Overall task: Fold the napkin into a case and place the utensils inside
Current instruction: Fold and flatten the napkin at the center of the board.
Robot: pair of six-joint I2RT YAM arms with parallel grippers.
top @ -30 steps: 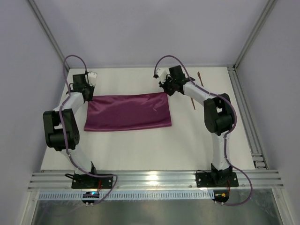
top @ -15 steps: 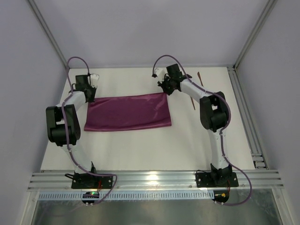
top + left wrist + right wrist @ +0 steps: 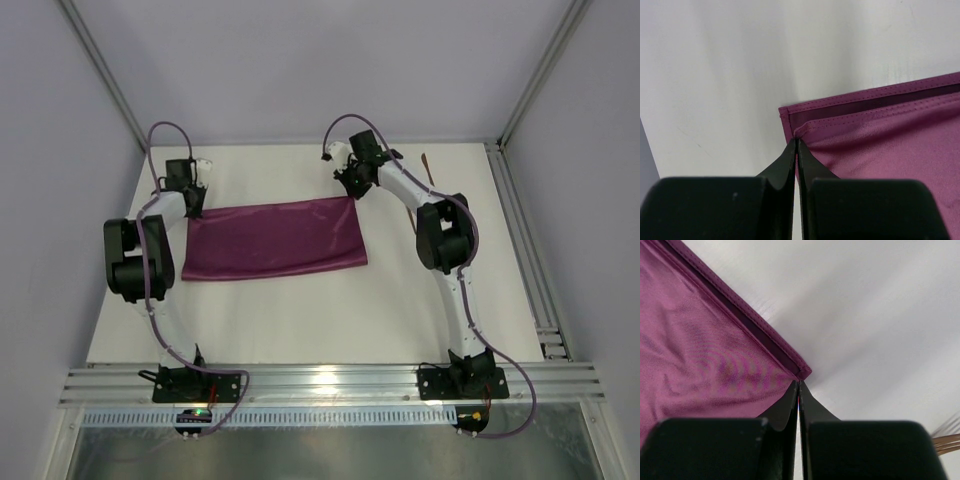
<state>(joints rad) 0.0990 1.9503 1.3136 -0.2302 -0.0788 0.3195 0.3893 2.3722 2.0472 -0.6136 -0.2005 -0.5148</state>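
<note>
napkin (image 3: 272, 238) folded in half, flat mid-desk (image 3: 300, 310). left fingers (image 3: 787, 161) pressed together, pinching far-left top-layer corner; right fingers (image 3: 811, 407) same on far-right corner. utensils (image 3: 428, 164) behind right arm.

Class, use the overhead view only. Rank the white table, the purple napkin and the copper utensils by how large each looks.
1. table: largest.
2. napkin: a wide oblong.
3. utensils: smallest. Only a thin sliver shows, because the right arm hides part of them.
</note>
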